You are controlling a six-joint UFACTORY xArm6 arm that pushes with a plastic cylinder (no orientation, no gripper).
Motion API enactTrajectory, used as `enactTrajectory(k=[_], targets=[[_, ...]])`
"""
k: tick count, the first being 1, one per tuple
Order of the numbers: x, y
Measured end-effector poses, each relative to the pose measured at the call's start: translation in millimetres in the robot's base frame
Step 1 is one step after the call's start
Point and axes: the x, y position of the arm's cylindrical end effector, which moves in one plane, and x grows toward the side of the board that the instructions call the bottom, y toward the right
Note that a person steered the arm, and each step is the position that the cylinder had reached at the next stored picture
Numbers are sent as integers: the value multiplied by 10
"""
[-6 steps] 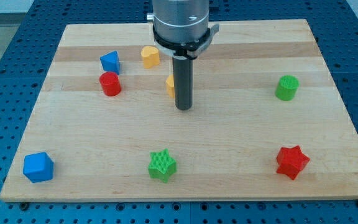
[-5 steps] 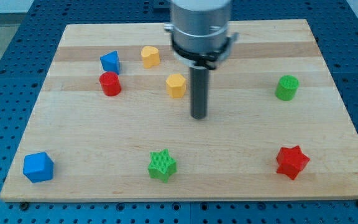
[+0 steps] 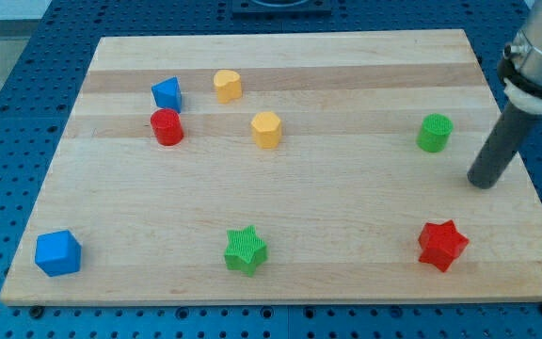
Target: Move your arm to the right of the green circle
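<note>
The green circle [image 3: 434,133] stands on the wooden board [image 3: 280,245] at the view's right, above the middle. My tip [image 3: 482,184] rests on the board to the right of the green circle and a little below it, clear of it by a small gap. The dark rod slants up to the arm's grey body at the view's right edge.
A red star [image 3: 441,246] lies below my tip near the board's bottom right. A green star [image 3: 245,250] and a blue cube [image 3: 58,252] sit along the bottom. A yellow hexagon [image 3: 266,129], a yellow heart [image 3: 227,86], a red cylinder [image 3: 167,126] and a blue block [image 3: 167,93] sit at the upper left.
My tip has swept from beside the yellow hexagon at the board's middle across to the right, ending right of the green circle. No block has moved.
</note>
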Motion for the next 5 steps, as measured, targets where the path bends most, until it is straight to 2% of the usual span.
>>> enactTrajectory(k=[1,2,4,5], targets=[[-467,0],[-582,1],[-304,98],[-298,103]])
